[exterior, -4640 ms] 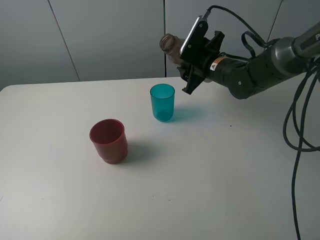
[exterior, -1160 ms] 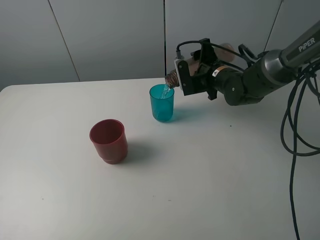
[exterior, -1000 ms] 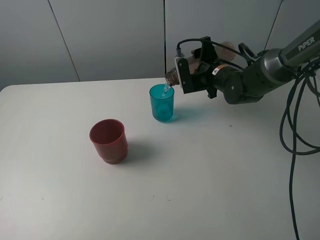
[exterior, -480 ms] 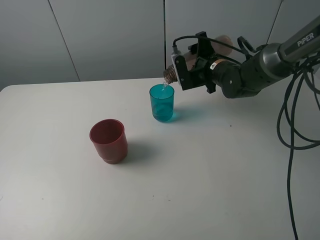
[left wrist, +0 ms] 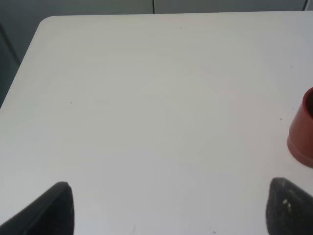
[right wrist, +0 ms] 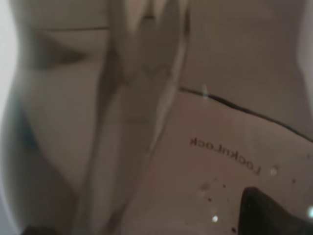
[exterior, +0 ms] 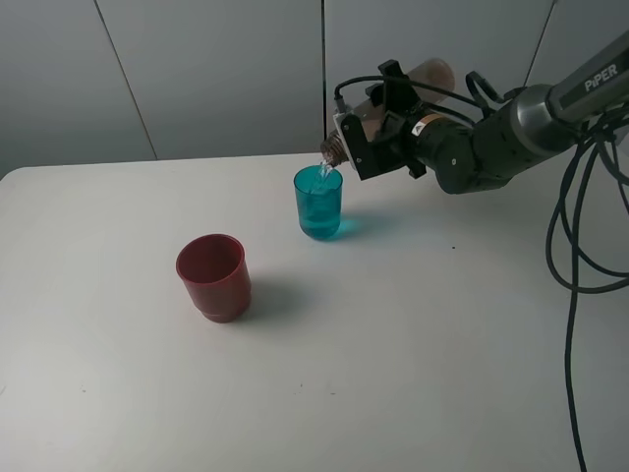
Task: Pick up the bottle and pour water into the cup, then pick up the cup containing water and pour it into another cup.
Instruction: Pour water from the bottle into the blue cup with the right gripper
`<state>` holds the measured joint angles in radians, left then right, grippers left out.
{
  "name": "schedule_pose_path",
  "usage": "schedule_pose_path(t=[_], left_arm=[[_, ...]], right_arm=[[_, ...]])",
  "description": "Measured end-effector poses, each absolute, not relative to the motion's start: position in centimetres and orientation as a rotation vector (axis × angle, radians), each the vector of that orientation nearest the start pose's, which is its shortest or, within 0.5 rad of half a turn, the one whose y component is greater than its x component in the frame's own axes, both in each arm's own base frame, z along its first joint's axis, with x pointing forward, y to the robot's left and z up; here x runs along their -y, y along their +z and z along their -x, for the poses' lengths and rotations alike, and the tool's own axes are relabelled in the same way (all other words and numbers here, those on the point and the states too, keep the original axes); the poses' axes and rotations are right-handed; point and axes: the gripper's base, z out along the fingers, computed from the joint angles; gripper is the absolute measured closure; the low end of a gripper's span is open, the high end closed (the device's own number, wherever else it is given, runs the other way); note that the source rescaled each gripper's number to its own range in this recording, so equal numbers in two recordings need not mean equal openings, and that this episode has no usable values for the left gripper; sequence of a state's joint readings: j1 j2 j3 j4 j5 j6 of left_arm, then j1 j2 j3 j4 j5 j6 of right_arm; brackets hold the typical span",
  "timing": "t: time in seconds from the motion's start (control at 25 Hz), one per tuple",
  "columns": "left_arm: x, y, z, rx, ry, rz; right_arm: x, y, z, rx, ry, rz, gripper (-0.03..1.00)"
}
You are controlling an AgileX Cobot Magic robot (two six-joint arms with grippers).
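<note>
My right gripper (exterior: 381,120) is shut on the smoky bottle (exterior: 335,149), which lies tilted with its neck down just over the rim of the teal cup (exterior: 318,202). A thin stream of water runs from the neck into that cup, which holds some water. In the right wrist view the bottle (right wrist: 146,122) fills the picture. The red cup (exterior: 212,276) stands upright, front left of the teal one. My left gripper (left wrist: 168,208) is open low over the table, and the red cup (left wrist: 302,129) shows at the edge of the left wrist view.
The white table (exterior: 413,344) ends at a grey wall behind. Black cables (exterior: 575,246) hang down at the right side of the exterior high view.
Over the last second the bottle's base has risen, so it tilts more steeply, and the right gripper has come down slightly. Water keeps streaming into the teal cup. Both cups stay put.
</note>
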<state>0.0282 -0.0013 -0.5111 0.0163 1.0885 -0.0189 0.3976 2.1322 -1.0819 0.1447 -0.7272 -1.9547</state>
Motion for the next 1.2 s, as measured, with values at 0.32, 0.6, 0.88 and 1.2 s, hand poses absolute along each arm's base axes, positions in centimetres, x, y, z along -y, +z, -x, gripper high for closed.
schedule_pose_path(t=[0.32,0.6,0.88,1.2], left_arm=[[-0.11,27.81,0.76,-2.059,0.025,0.05],[-0.11,27.81,0.76,-2.059,0.025,0.05],[-0.11,27.81,0.76,-2.059,0.025,0.05],[-0.11,27.81,0.76,-2.059,0.025,0.05]], right_arm=[[-16.22,12.98,-40.17,-0.83,-1.119,1.734,0.96],[-16.42,13.01,-40.11,-0.776,-1.13,1.758,0.96],[-16.59,13.03,-40.05,-0.737,-1.133,1.773,0.96],[-16.93,13.07,-39.91,-0.667,-1.132,1.794,0.96]])
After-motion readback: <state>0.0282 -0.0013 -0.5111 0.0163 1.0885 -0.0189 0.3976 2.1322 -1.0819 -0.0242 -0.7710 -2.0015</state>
